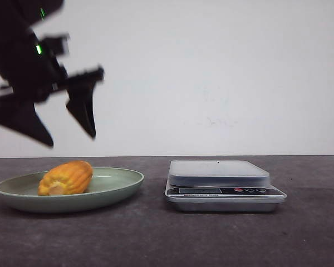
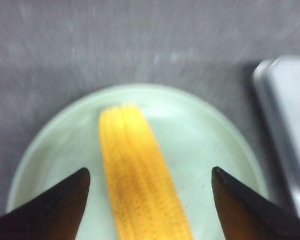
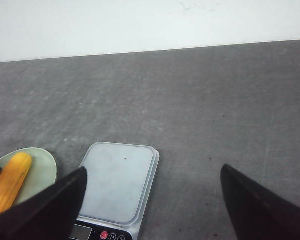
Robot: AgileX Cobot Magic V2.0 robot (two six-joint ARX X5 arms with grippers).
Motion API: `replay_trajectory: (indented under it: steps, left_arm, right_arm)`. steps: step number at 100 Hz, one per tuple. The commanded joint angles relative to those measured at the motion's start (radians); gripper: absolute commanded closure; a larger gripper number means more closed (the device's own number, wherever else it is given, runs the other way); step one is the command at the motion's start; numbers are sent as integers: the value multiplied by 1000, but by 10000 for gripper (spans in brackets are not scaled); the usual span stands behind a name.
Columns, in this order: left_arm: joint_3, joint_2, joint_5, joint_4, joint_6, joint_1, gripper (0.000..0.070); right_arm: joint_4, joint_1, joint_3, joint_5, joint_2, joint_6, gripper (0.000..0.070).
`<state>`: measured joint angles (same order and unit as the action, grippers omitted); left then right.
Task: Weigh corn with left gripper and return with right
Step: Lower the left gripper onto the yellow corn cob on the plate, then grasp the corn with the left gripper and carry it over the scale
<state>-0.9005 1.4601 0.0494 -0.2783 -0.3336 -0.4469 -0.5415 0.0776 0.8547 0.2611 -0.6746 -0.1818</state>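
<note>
The orange-yellow corn [image 1: 65, 177] lies on its side in a pale green plate [image 1: 117, 186] at the left of the table. My left gripper [image 1: 72, 139] hangs open above the corn, apart from it. In the left wrist view the corn [image 2: 140, 175] lies between the two spread fingers [image 2: 50, 210], untouched, on the plate [image 2: 205, 145]. My right gripper [image 3: 152, 172] is open and empty, high over the table; it does not show in the front view. Its view shows the corn [image 3: 9, 182] at the left edge.
A silver kitchen scale [image 1: 222, 183] with a flat white platform stands right of the plate, nothing on it. It shows in the right wrist view [image 3: 119, 182] and at the edge of the left wrist view [image 2: 287, 125]. Dark grey tabletop [image 1: 211, 239], white wall behind.
</note>
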Motion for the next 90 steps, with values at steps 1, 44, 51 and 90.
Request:
replay_trajectory:
  steps: [1,44,51,90]
  left_arm:
    - [-8,36,3,12,-11,-9,236]
    - [-8,102,3,-13,-19,-23,440]
    - [-8,105,3,-21,-19,-23,398]
    - [-30,62,-12,-50,10,-26,690]
  right_arm:
    - [8,2,12,0,-4,13,159]
    - [5,2,12,-4,-3,13,160]
    - [5,2,12,-4,-3,13,160]
    - [4,2,12,-8,-3,13,161]
